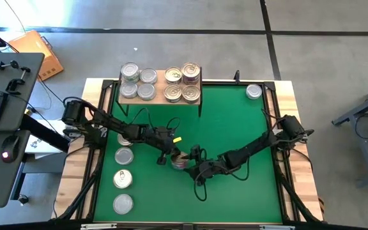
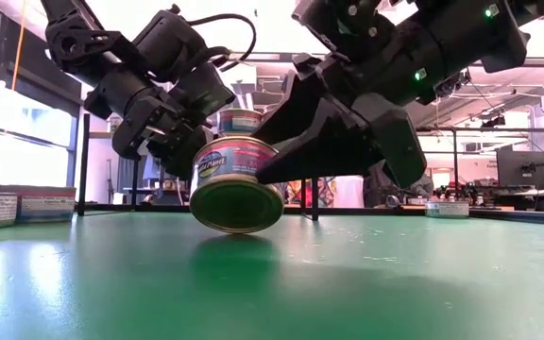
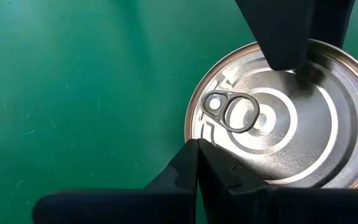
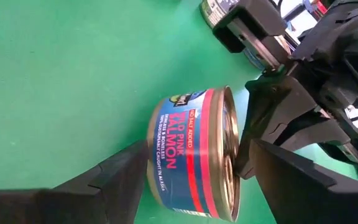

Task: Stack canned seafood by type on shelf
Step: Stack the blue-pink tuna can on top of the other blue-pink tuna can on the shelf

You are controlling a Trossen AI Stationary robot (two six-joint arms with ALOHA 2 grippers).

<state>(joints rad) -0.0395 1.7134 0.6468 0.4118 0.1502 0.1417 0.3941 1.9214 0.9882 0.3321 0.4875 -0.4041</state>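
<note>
Near the table's centre, the shut left gripper [image 1: 167, 155] and part-open right gripper [image 1: 190, 165] were both at a tilted salmon can [image 2: 235, 184]; uneven closing risked toppling it.

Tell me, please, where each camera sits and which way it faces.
High view: overhead, looking down on the green mat, the shelf and both arms; left tool and right tool meet mid-table.
Low view: at mat height, level towards the shelf; both tools enter from above at the tilted can.
Left wrist view: on the left arm, looking past its tool at the can's pull-tab lid.
Right wrist view: on the right arm, facing the can's label, left tool beyond.
Shared: all show that can.
</note>
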